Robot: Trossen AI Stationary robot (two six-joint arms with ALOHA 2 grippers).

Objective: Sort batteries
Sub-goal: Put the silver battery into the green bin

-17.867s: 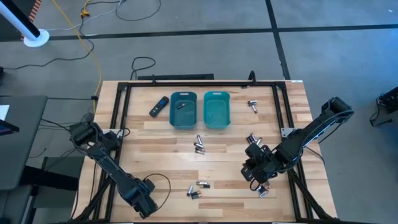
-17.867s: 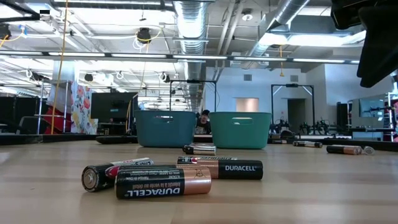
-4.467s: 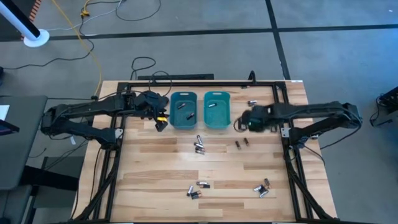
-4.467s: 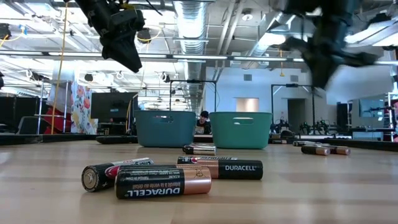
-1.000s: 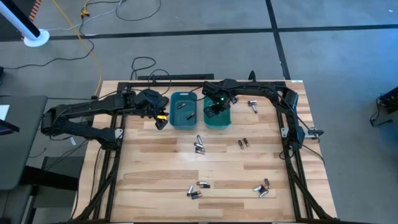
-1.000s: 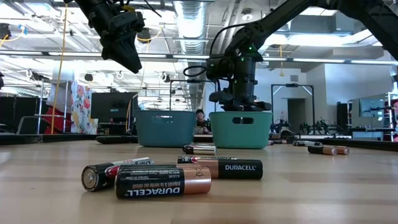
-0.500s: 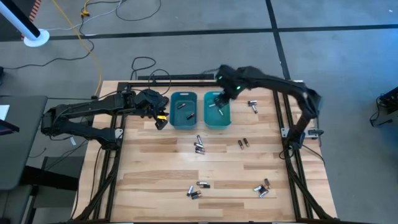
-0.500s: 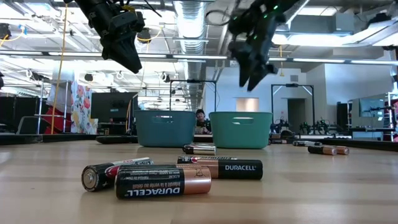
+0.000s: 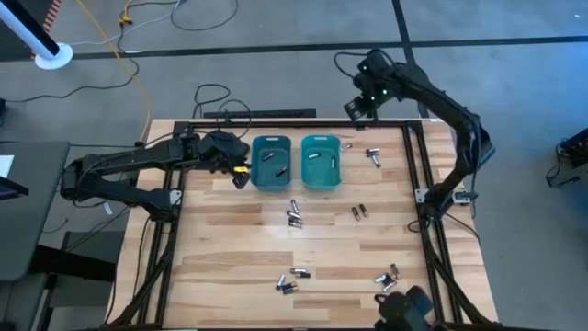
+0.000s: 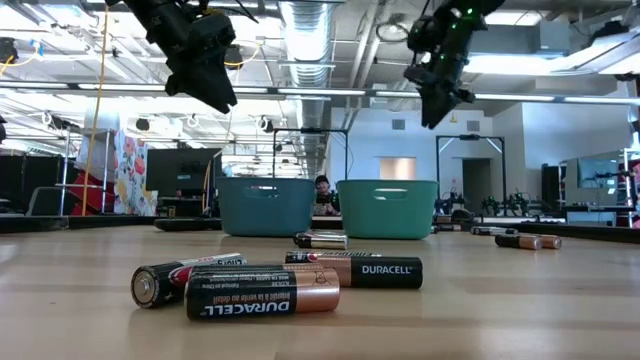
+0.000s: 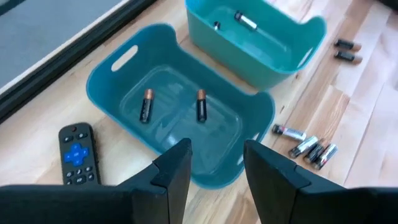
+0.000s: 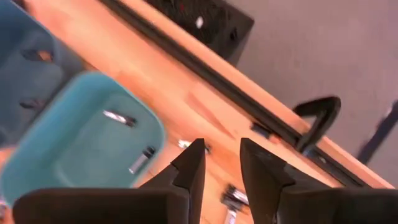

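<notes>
The left gripper point(image 11: 214, 163) hangs in the air with its fingers spread apart and nothing between them. Just below and ahead of it sits the darker teal bin point(image 11: 180, 134), holding two dark copper-ended batteries point(image 11: 200, 104) that lie side by side but apart. Beside that bin, to one side of the gripper, a black remote point(image 11: 78, 154) with a blue button lies flat on the wood. Past the darker bin, a small gap away from it, stands the lighter teal bin point(image 11: 298, 46) with two silvery batteries point(image 11: 246, 21) in it. Farther out on the table, a small cluster of loose batteries point(image 11: 308, 144) lies near the bins, and a pair point(image 11: 346, 50) lies well beyond.

The right gripper point(image 12: 216, 163) is raised high above the table's far edge, its fingers a narrow gap apart and empty. Below it in the wrist view is the lighter bin's corner with the two silvery cells point(image 12: 119, 117), and a few loose cells point(image 12: 233, 199) lie on the wood near its fingertips.

From above, the left gripper point(image 9: 237, 170) sits just beside the darker bin point(image 9: 257, 175), and the right gripper point(image 9: 360, 103) is beyond the lighter bin point(image 9: 334, 170). More batteries lie mid-table point(image 9: 294, 214) and along the near edge point(image 9: 291, 279).
</notes>
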